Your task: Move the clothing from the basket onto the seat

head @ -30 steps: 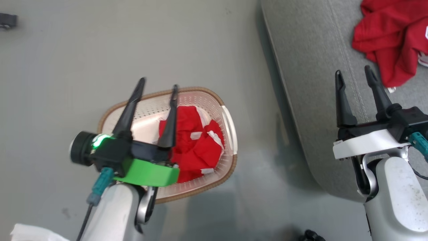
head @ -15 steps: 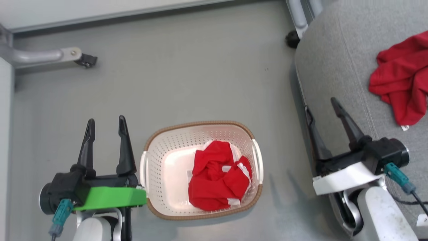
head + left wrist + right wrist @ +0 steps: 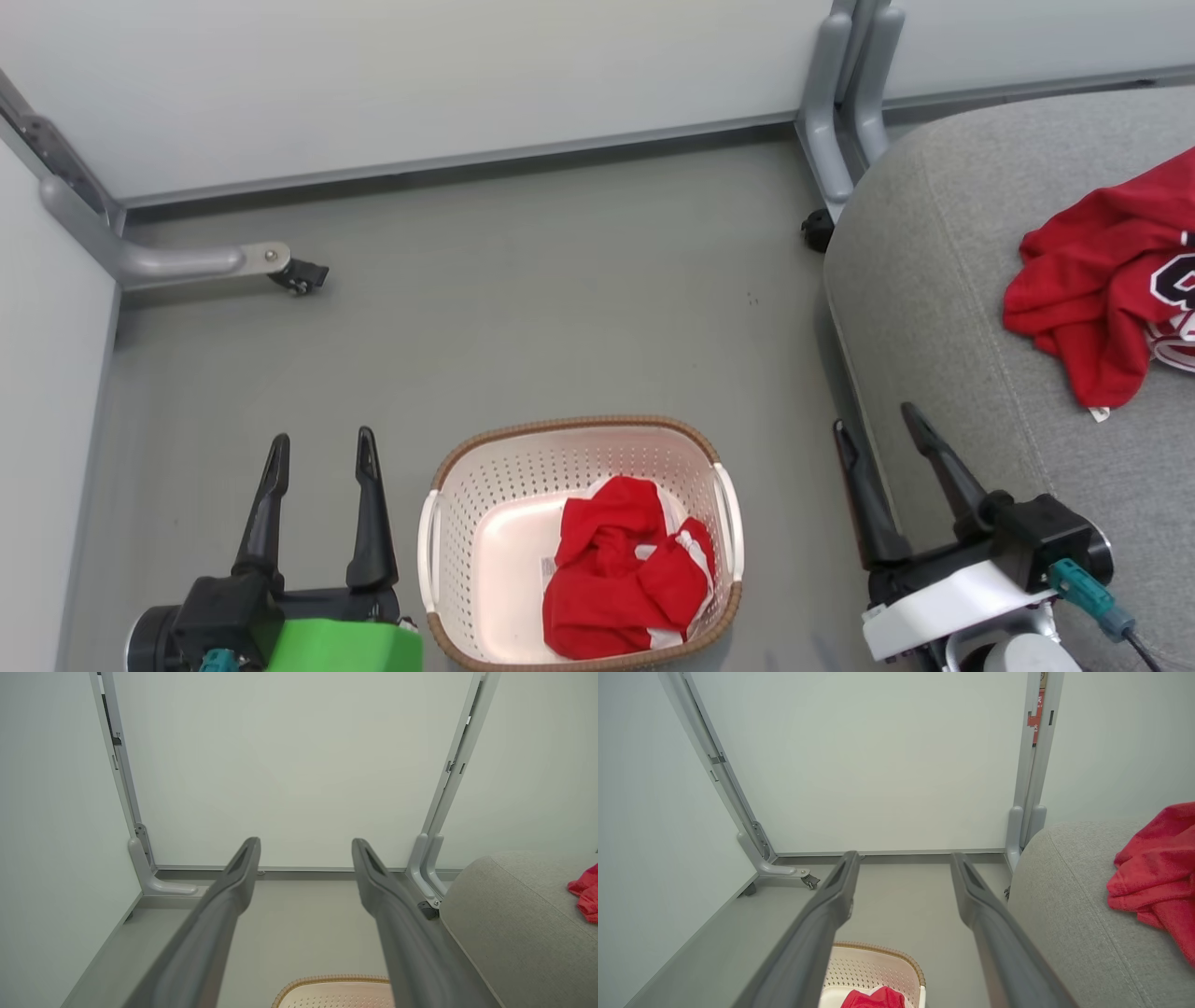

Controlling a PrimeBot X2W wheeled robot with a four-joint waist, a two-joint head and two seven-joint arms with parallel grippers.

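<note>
Left tool (image 3: 321, 436) and right tool (image 3: 874, 417) gape empty, basket (image 3: 569, 425) of clothing (image 3: 621, 569) between them.

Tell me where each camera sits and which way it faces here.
Head view: on the head, looking down at floor, basket holding red clothing, and seat bearing a red garment; left end effector lower left, right end effector lower right, both open.
Left wrist view: on the left wrist, looking along its fingers at the white wall; basket rim below, seat right.
Right wrist view: on the right wrist, facing that wall along its fingers; basket below, seat right.
Shared: both wrist views show wall, basket and seat.
</note>
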